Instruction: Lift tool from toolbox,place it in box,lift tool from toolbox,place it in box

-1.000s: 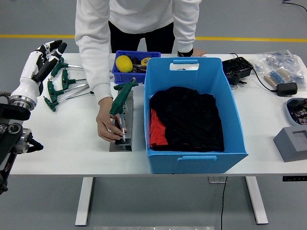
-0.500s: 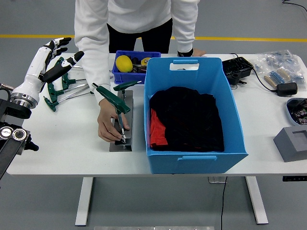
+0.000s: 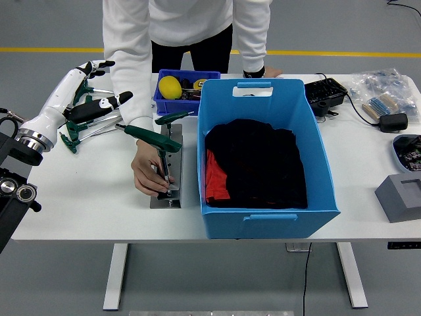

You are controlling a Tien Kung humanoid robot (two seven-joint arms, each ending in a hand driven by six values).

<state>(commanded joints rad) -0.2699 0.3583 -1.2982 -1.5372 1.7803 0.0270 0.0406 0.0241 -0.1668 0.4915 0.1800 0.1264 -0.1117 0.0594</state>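
- Swung since a second ago: left hand [image 3: 92, 89], from raised at 10 o'clock to stretched toward 3 o'clock over the loose T-handle wrenches [image 3: 82, 122] on the white table [image 3: 85, 197].
- Fingers spread and extended, holding nothing; thumb pointing toward the person's sleeve [image 3: 125, 72].
- Also turned meanwhile: green T-handle tool [image 3: 152, 138], handle now lying across toward 9 o'clock, shaft upright in the grey metal toolbox block [image 3: 168, 171].
- Steadied at the shaft's base by the person's hand [image 3: 150, 174], resting on that block.
- Second green handle [image 3: 172, 118] just behind at 12 o'clock, also standing in the block.
- Large blue box [image 3: 266, 217] just beside at 3 o'clock, holding black and red cloth [image 3: 253, 161].
- Small blue bin [image 3: 161, 99] with a yellow ball [image 3: 170, 86] at 12 o'clock.
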